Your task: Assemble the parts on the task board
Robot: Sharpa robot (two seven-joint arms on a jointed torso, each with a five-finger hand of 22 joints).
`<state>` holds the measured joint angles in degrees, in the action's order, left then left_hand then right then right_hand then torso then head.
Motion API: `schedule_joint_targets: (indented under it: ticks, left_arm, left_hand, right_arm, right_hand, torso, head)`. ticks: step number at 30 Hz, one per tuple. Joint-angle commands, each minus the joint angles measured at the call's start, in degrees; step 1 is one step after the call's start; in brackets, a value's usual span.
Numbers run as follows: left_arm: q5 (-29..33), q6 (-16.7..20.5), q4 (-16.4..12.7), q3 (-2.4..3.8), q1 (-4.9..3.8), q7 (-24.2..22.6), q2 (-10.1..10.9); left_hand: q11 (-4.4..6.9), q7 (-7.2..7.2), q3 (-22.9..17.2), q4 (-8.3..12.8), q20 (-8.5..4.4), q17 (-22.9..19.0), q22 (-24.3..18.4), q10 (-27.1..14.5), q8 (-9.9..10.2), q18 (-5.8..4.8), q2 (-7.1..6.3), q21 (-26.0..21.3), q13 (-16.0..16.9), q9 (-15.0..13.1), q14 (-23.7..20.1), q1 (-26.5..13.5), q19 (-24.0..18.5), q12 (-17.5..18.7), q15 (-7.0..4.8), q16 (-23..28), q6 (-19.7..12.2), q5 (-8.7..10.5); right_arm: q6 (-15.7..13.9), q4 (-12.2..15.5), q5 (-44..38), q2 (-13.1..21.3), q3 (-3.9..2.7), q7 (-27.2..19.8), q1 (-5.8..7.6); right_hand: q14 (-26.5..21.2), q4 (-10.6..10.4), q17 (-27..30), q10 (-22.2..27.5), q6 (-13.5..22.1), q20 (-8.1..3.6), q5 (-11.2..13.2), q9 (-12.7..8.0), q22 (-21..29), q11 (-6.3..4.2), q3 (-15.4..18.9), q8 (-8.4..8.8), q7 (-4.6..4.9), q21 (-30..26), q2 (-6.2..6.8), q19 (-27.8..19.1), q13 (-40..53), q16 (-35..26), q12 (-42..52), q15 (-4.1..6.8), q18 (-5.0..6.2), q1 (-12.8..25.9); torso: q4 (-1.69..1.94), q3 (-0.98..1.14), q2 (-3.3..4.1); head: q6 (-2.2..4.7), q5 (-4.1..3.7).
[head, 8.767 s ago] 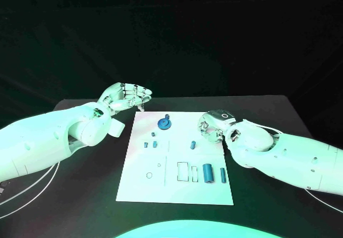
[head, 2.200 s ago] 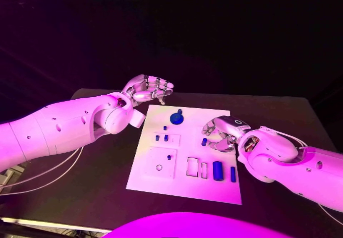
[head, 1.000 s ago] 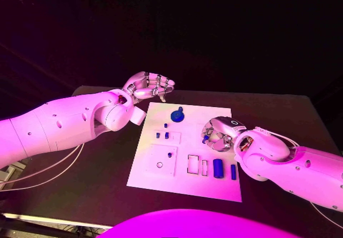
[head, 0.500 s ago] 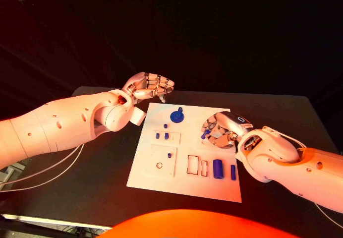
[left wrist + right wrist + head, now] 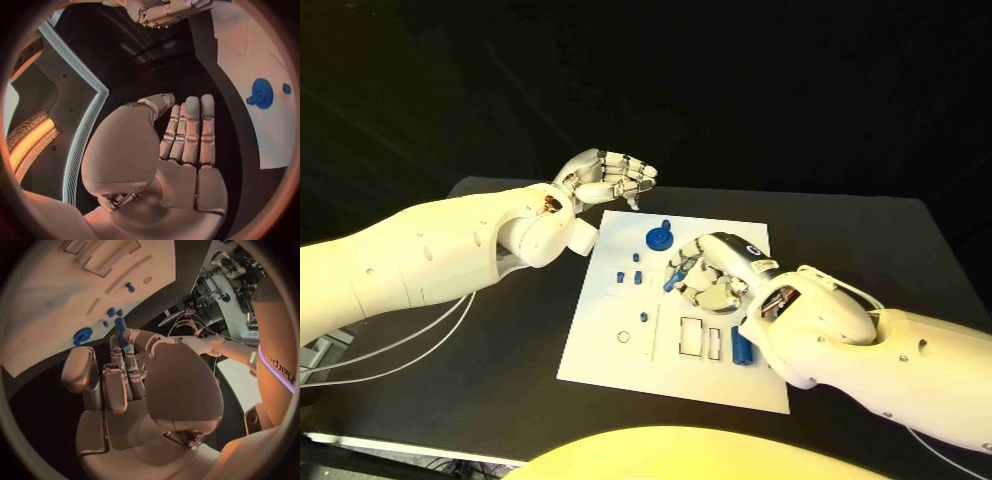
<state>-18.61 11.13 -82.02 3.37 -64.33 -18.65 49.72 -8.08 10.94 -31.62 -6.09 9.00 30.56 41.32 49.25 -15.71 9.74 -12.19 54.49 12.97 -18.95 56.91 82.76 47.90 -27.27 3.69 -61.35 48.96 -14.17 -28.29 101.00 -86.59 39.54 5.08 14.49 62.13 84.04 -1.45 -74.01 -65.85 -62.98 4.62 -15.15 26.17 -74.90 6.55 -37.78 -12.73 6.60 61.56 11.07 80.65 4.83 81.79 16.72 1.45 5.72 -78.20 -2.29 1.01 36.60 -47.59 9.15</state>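
Note:
The white task board (image 5: 610, 345) lies in the middle of the black table. My right hand (image 5: 715, 278) hovers over its middle and pinches a short blue peg (image 5: 675, 278) in its fingertips; the right wrist view shows the peg (image 5: 120, 331) sticking out past the fingers (image 5: 128, 367). A round blue piece (image 5: 659, 238) sits near the board's far edge. Small blue pieces (image 5: 620, 279) stand left of the peg. A larger blue cylinder (image 5: 740, 343) lies by the right arm. My left hand (image 5: 607, 178) hangs past the board's far left corner, fingers curled, holding nothing.
Two empty rectangular slots (image 5: 689, 335) and a small ring mark (image 5: 623, 337) lie on the board's near half. Bare black table (image 5: 502, 370) surrounds the board. My left forearm (image 5: 430, 255) stretches along the board's left side.
My right hand has closed on the blue peg at the board's right side, lifted it and carried it left toward the board's middle. The left hand has stayed in place.

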Motion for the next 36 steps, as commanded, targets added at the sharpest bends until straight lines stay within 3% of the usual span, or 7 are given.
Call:
schedule_joint_targets:
  ticks: [1, 9, 17, 25, 36]
  left_arm:
    - [0.6, -0.9, 0.3, 0.03, -0.05, -0.4, -0.5]
    - [0.8, -1.0, 0.7, -0.01, -0.04, -0.4, -1.2]
    - [0.8, -1.1, 0.8, -0.04, -0.04, -0.3, -1.3]
    - [0.8, -1.1, 0.8, -0.04, -0.04, -0.3, -1.3]
    - [0.8, -1.2, 0.7, -0.04, -0.04, -0.2, -1.3]
  left_hand:
    - [0.04, 0.33, 0.2, 0.0, 0.25, -0.1, -0.1, -0.3, -0.3, 0.80, 0.63, -0.4, -0.1, 0.1, -0.3, -0.1, 0.3, -0.1, 0.12, 0.2, -0.1, -0.23]
    - [0.04, 0.33, 0.2, 0.0, 0.25, -0.1, -0.1, -0.3, -0.3, 0.80, 0.63, -0.4, -0.1, 0.1, -0.3, -0.1, 0.3, -0.1, 0.12, 0.2, -0.1, -0.23]
    - [0.04, 0.32, 0.2, 0.1, 0.25, -0.1, -0.1, -0.3, -0.4, 0.80, 0.65, -0.4, -0.1, 0.1, -0.3, 0.0, 0.3, -0.2, 0.12, 0.2, -0.1, -0.23]
    - [0.04, 0.32, 0.2, 0.1, 0.25, -0.1, -0.1, -0.3, -0.4, 0.80, 0.65, -0.4, -0.1, 0.1, -0.3, 0.0, 0.3, -0.2, 0.12, 0.2, -0.1, -0.23]
    - [0.04, 0.32, 0.2, 0.1, 0.25, -0.1, -0.1, -0.3, -0.4, 0.80, 0.65, -0.4, -0.1, 0.1, -0.3, 0.0, 0.3, -0.2, 0.12, 0.2, -0.1, -0.23]
  right_arm:
    - [0.3, -1.0, 0.2, -2.8, 0.22, -2.4, -1.34]
    - [1.8, -4.4, -0.3, -8.7, 0.98, -4.0, -3.93]
    - [5.0, -7.0, -1.6, -10.9, 1.59, -3.5, -5.24]
    - [7.0, -8.0, -3.0, -11.9, 1.76, -2.7, -5.86]
    - [9.0, -8.6, -5.2, -12.5, 1.88, -0.3, -6.10]
  right_hand:
    - [2.8, 0.0, 0.1, -4.4, -0.2, -0.42, -0.2, 0.1, -5.0, -3.98, -0.4, -0.18, 0.01, -0.1, -0.62, 0.0, 2.0, 0.1, 0.2, 0.30, -0.41, -0.4]
    - [2.7, 0.1, 0.3, -4.4, -0.2, -0.46, -0.2, 0.1, -4.8, -3.97, -0.5, -0.18, 0.06, -0.5, -0.59, -0.2, 2.0, 0.0, 0.2, 0.32, -0.32, -0.4]
    - [2.7, 0.2, 0.4, -4.3, -0.1, -0.48, -0.2, 0.2, -4.7, -3.92, -0.5, -0.17, 0.12, -0.9, -0.57, -0.3, 2.1, -0.1, 0.1, 0.31, -0.27, -0.4]
    - [2.7, 0.2, 0.4, -4.3, -0.1, -0.48, -0.2, 0.2, -4.8, -3.91, -0.5, -0.17, 0.14, -0.7, -0.56, -0.2, 2.1, 0.0, 0.1, 0.30, -0.30, -0.4]
    - [2.7, 0.3, 0.5, -4.3, -0.1, -0.49, -0.2, 0.2, -4.8, -3.90, -0.6, -0.18, 0.16, -0.7, -0.55, -0.2, 2.1, -0.1, 0.1, 0.29, -0.31, -0.4]
  torso:
    - [0.03, 0.00, -0.26]
    - [0.19, -0.06, -0.43]
    - [0.05, 0.05, -0.35]
    - [0.08, 0.04, -0.39]
    - [0.13, -0.01, -0.38]
  head:
    - [0.32, 0.46]
    - [-0.28, 1.42]
    - [-0.58, 1.83]
    - [-1.14, 2.38]
    - [-1.35, 2.77]
